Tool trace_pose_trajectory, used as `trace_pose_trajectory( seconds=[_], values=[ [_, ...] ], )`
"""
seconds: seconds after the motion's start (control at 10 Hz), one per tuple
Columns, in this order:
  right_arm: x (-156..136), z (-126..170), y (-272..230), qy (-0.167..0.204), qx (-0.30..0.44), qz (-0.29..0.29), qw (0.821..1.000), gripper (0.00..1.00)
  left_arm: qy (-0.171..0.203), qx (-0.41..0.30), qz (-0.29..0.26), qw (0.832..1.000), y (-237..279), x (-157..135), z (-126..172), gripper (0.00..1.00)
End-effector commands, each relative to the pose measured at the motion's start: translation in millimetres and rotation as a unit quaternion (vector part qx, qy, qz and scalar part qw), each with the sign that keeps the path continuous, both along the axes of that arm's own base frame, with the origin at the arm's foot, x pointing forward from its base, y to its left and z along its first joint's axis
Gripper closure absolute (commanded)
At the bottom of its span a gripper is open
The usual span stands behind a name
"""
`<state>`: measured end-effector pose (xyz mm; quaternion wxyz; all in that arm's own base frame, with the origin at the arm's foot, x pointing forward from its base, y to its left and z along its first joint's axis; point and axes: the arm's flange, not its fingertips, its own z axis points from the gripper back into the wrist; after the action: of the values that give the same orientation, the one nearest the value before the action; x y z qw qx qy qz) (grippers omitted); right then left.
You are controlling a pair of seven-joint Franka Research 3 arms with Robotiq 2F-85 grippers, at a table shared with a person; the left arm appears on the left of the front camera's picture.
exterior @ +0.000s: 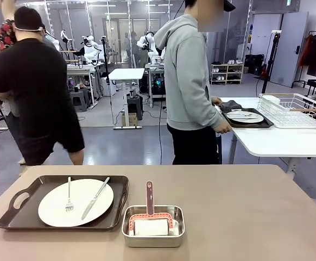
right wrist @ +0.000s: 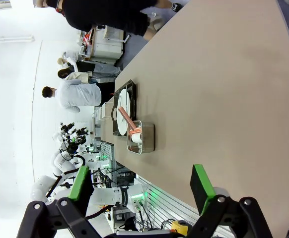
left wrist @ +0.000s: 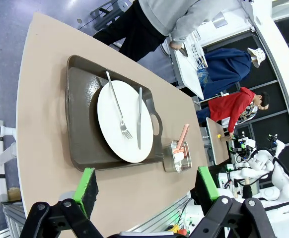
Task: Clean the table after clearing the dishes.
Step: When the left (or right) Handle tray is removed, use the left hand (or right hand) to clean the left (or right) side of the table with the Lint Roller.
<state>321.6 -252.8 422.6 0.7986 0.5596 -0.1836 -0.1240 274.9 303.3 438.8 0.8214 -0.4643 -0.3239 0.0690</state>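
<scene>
On the brown table [exterior: 245,206], at the front left, a dark tray [exterior: 118,205] holds a white plate [exterior: 54,209] with a fork [exterior: 69,198] and a knife [exterior: 95,197]. A person in a grey hoodie stands at the white side table [exterior: 277,142], hands on a second tray [exterior: 266,124] with a plate [exterior: 245,116]. My left gripper [left wrist: 147,191] hangs open above the table [left wrist: 45,163], looking down on the tray [left wrist: 80,129], plate [left wrist: 109,119], fork [left wrist: 118,111] and knife [left wrist: 139,119]. My right gripper [right wrist: 140,191] is open over the bare table [right wrist: 224,89], far from the tray [right wrist: 116,124].
A small steel pan [exterior: 153,227] with a pink-handled tool stands right of the tray, also in the wrist views as the pan [left wrist: 177,158] and the pan [right wrist: 142,139]. A white wire rack [exterior: 296,109] sits on the side table. Another person in black stands at the far left.
</scene>
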Motion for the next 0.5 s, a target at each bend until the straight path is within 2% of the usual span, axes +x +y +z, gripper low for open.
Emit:
trace_pose_trajectory(
  seconds=[0.0,0.4],
  values=[
    [-2.2,1.9,0.0,-0.004,0.002,0.001,1.000,0.00,-0.001,-0.001,-0.001,1.000,1.0,-1.6,1.5,0.00],
    [-2.2,1.9,0.0,-0.004,0.002,0.001,1.000,0.00,-0.001,-0.001,-0.001,1.000,1.0,-1.6,1.5,0.00]
  ],
)
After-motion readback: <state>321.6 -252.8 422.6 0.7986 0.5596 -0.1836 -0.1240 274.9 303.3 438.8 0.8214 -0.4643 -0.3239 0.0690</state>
